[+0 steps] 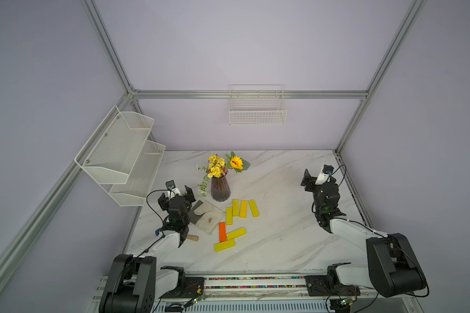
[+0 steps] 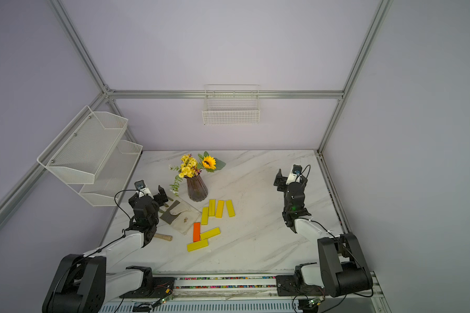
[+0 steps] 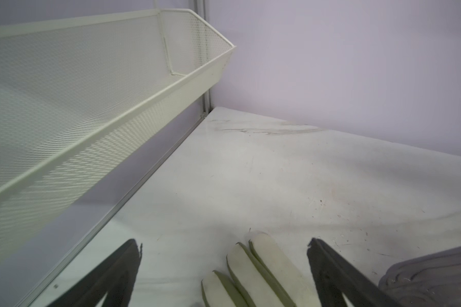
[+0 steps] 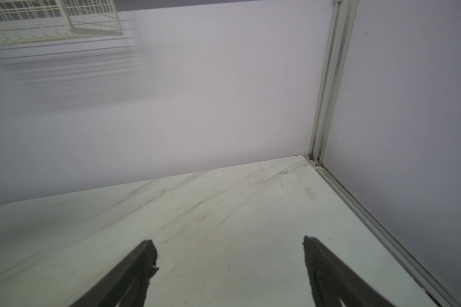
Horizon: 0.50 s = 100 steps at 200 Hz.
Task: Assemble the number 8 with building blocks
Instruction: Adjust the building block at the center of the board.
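We are hovering, fingers spread and empty: left gripper (image 3: pixel 224 245) by the glove (image 1: pixel 208 214), right gripper (image 4: pixel 229 244) far right. The building blocks (image 1: pixel 243 209) are lying loose mid-table, just near of the vase (image 1: pixel 220 189); reaching carelessly, we are risking toppling it.

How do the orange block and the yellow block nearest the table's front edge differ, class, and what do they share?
Colour: the orange block is orange; the front yellow block is bright yellow.
Pose: the orange block points front to back; the front yellow block lies nearly crosswise.
Shared: both are flat bars of like size, lying on the table.
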Available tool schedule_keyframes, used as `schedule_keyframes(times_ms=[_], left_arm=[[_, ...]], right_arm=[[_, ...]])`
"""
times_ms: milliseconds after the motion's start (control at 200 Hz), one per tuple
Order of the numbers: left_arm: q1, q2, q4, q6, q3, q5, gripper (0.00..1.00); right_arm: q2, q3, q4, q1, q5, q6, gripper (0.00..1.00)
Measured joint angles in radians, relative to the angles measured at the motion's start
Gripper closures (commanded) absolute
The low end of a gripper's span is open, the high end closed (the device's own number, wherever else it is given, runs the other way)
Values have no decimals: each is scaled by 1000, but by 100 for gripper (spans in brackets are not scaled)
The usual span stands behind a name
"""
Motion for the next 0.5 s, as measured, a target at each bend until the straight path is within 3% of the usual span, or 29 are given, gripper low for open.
schedule_keyframes(times_ms=[80,185,335,500], left_arm=[[-58,-77,-214,-86,86,-119,0],[-87,-163,-440,-193,188,-168,0],[-94,-219,-659,-350,274,-108,0],[-165,-211,-782,-489,230,11,0]], right_arm=[[2,96,-167,94,3,73,16],[42,185,-341,211,-1,151,19],[169,260,-510,347,-40,235,25],[330,303,-602,430,-71,292,25]])
